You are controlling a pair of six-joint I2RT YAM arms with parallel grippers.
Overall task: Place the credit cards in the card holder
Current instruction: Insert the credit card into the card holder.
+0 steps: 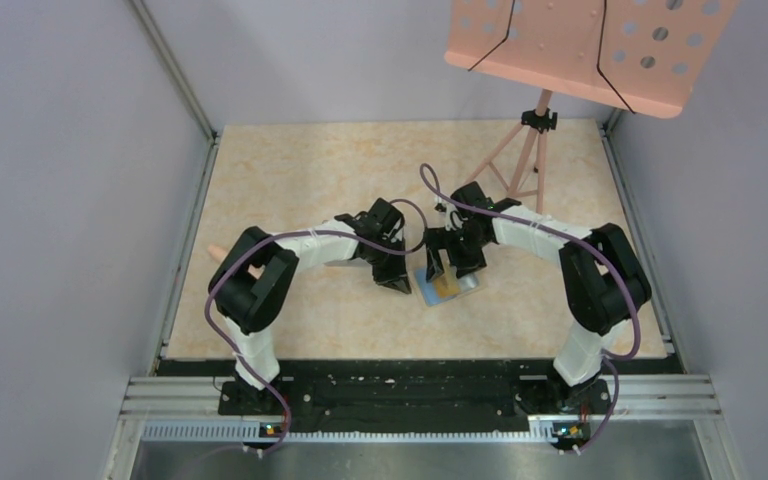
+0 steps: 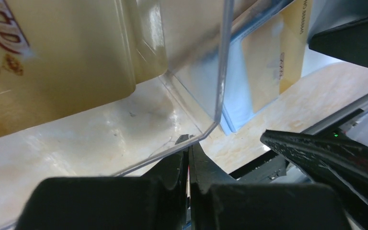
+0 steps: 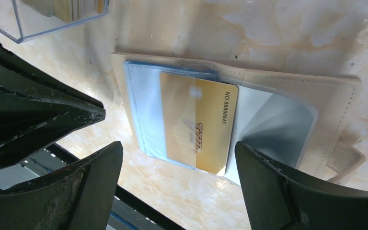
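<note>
One credit card (image 3: 199, 122) inside card holder (image 3: 335, 96), digits in both wrist views; right fingers (image 3: 287, 191) wide, empty; left fingers (image 2: 172, 167) together.

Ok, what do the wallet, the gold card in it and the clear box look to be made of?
Card holder: likely leather or faux leather, matte tan, stitched along the edge; inside it seems lined with clear, slightly frosted plastic film.
Credit card: glossy gold plastic with a printed number.
Clear box: rigid transparent plastic, with sharp, glinting edges.
</note>
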